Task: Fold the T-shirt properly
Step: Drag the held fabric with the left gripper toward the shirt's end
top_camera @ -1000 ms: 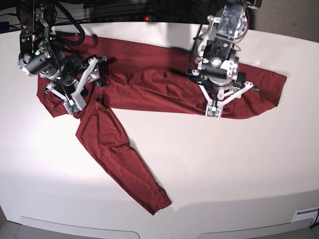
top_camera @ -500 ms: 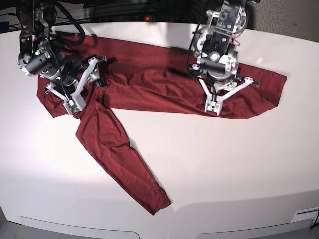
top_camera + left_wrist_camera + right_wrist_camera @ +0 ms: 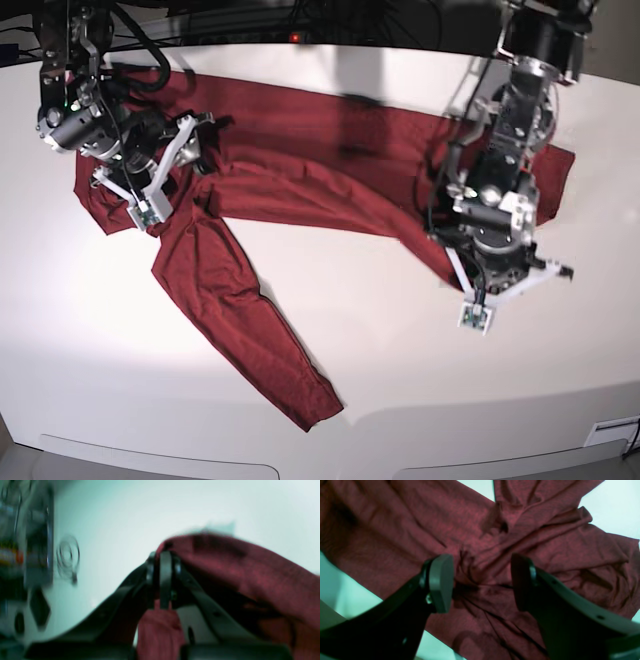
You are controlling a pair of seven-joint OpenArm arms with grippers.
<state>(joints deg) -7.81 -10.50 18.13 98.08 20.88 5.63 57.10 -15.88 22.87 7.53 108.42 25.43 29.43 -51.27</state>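
Note:
The dark red T-shirt point(image 3: 300, 190) lies spread across the back of the white table, one long sleeve point(image 3: 250, 330) trailing toward the front. My left gripper point(image 3: 462, 268) is on the right in the base view. In the blurred left wrist view the left gripper point(image 3: 163, 557) is shut on a pinched fold of the T-shirt point(image 3: 250, 575), which drapes away to the right. My right gripper point(image 3: 190, 170) hovers over the shirt's left end. Seen from the right wrist camera, the right gripper point(image 3: 482, 580) is open, with crumpled T-shirt point(image 3: 495, 542) fabric below the gap.
The front of the white table point(image 3: 400, 380) is bare except for the sleeve. Dark cables and equipment point(image 3: 250, 15) sit behind the far edge. In the left wrist view, blurred hardware point(image 3: 25, 542) fills the left side.
My left gripper closed on the shirt, then moved toward the table's front and right, dragging fabric with it. The right arm has stayed put, open.

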